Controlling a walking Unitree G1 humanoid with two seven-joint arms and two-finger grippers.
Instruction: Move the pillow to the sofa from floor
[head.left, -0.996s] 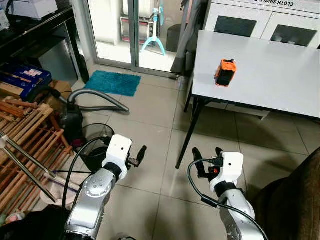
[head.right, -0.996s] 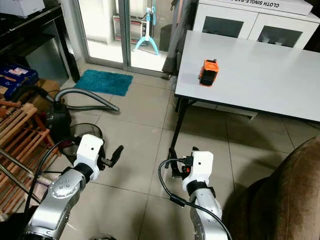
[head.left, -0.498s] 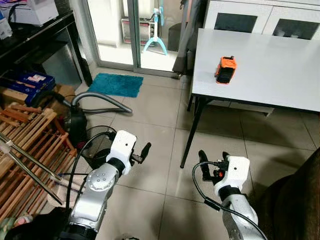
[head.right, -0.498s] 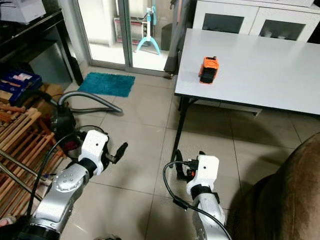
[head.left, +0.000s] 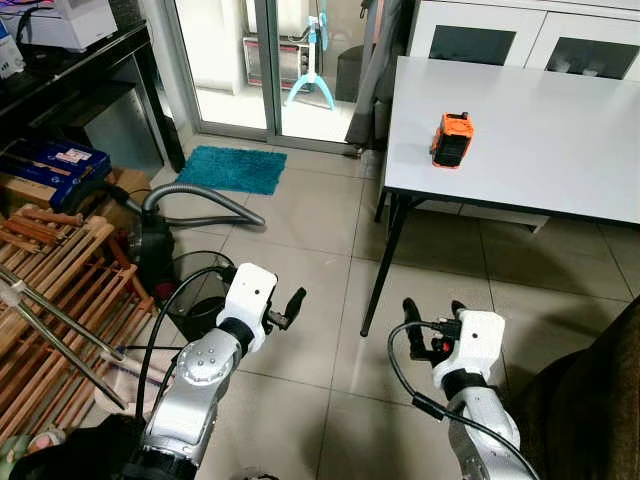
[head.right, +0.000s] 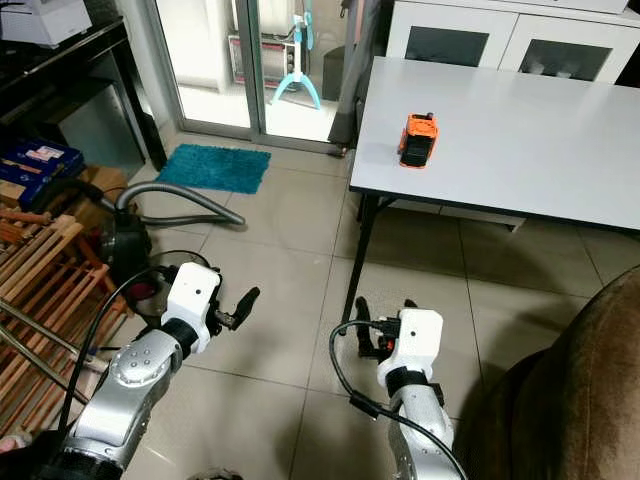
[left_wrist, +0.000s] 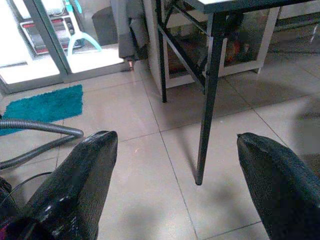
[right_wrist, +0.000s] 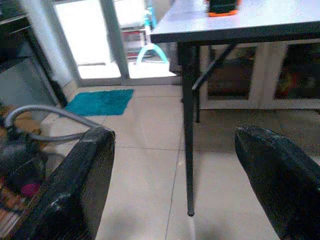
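Note:
A brown sofa (head.right: 575, 385) edge shows at my lower right. I can make out no pillow on the tiled floor (head.left: 300, 215) ahead. My left gripper (head.left: 286, 308) hovers above the tiles at lower left, open and empty; in the left wrist view its fingers (left_wrist: 80, 185) stand wide apart over bare tile. My right gripper (head.left: 431, 312) hangs beside the sofa, near the table leg (head.left: 384, 262), also open with nothing between its fingers (right_wrist: 75, 185).
A white table (head.left: 530, 150) with an orange device (head.left: 451, 140) stands ahead on the right. A vacuum cleaner (head.left: 150, 245) with a grey hose, a black bucket (head.left: 190, 300) and a wooden rack (head.left: 50, 290) crowd the left. A teal mat (head.left: 230, 168) lies by the glass door.
The whole view has shifted slightly as the camera moved. Both grippers stay open and empty in front of me.

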